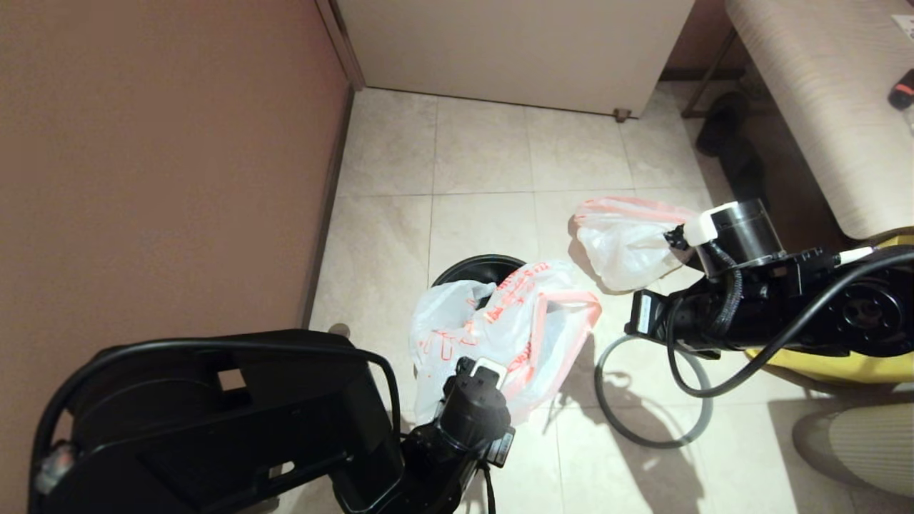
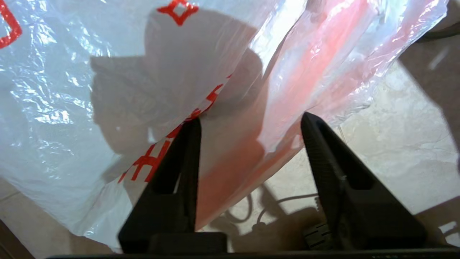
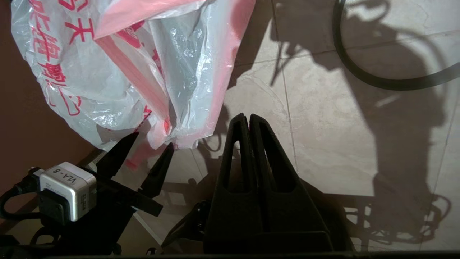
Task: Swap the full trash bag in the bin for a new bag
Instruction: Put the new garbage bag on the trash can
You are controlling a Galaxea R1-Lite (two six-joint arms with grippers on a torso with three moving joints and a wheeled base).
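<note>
Head view: the new bag (image 1: 500, 321), translucent white with red print and a pink edge band, is draped over the near side of the bin (image 1: 475, 269), whose black rim shows behind it on the tiled floor (image 1: 478, 150). The left gripper (image 1: 480, 371) sits at the bag's near lower edge; in the left wrist view its fingers (image 2: 179, 162) stand spread, with a fold of the bag (image 2: 201, 108) hanging between them, not pinched. The full bag (image 1: 625, 239), bunched and with an orange-red band, lies on the floor beside the right arm, well apart from the bin. A grey rim ring (image 1: 653, 400) lies flat on the tiles near the new bag. In the right wrist view the right gripper (image 3: 249, 118) hangs over bare floor just beside the new bag (image 3: 118, 64), fingers pressed together and holding nothing.
</note>
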